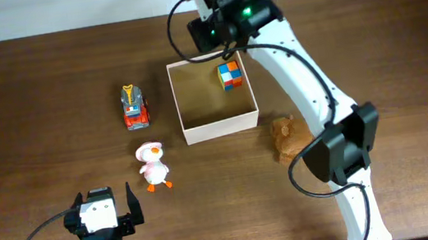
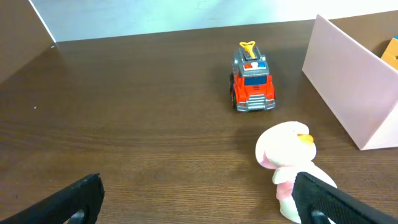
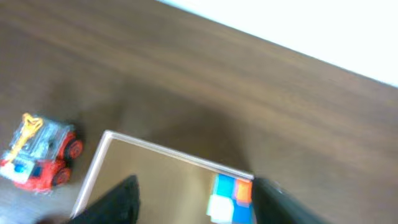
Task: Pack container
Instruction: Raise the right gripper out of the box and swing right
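The container [image 1: 219, 124], a shallow white-walled box with a tan inside, sits mid-table and holds a multicoloured cube [image 1: 230, 75] in its far right corner. My right gripper [image 1: 215, 33] hovers open and empty above the container's far edge; its wrist view shows the container [image 3: 130, 168] and the cube [image 3: 228, 198] between its fingers [image 3: 193, 202]. My left gripper [image 1: 109, 215] is open and empty at the table's front left. A white and pink duck toy [image 1: 153, 164] lies just ahead of it, by the right finger in the left wrist view [image 2: 287, 155]. A red toy truck [image 1: 134, 106] stands left of the container.
A brown plush toy [image 1: 286, 137] lies right of the container, partly under my right arm. The truck [image 2: 252, 84] and the container's white wall [image 2: 348, 93] show in the left wrist view. The truck also shows at the left of the right wrist view [image 3: 38, 151].
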Action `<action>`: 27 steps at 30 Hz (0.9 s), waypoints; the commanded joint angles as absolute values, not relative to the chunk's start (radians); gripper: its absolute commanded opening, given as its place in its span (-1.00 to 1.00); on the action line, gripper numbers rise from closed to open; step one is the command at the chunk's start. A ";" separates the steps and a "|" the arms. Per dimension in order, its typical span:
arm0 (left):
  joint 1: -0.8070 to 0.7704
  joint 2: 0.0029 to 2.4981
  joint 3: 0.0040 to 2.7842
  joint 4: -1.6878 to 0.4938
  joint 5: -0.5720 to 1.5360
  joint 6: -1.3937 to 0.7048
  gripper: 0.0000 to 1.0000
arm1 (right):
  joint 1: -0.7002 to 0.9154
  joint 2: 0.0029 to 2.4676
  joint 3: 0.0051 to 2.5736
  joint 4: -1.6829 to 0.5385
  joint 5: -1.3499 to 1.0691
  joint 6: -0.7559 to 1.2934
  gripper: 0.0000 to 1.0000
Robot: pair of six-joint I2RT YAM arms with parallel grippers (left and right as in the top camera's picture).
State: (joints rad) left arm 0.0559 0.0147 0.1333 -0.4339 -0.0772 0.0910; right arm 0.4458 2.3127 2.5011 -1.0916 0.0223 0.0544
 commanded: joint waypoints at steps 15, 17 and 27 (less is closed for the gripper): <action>0.061 0.011 0.127 -0.432 -0.067 0.110 0.99 | 0.232 2.263 2.850 -1.699 0.244 0.261 0.85; 0.061 0.011 0.127 -0.432 -0.067 0.110 0.99 | 0.221 2.239 2.850 -1.699 0.244 0.244 0.87; 0.061 0.011 0.127 -0.432 -0.067 0.110 0.99 | 0.167 1.937 2.824 -1.699 0.244 0.241 0.94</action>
State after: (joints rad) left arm 0.0559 0.0147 0.1333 -0.4343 -0.0776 0.0910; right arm 0.1970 2.0720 2.8265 -1.6924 0.2424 0.2382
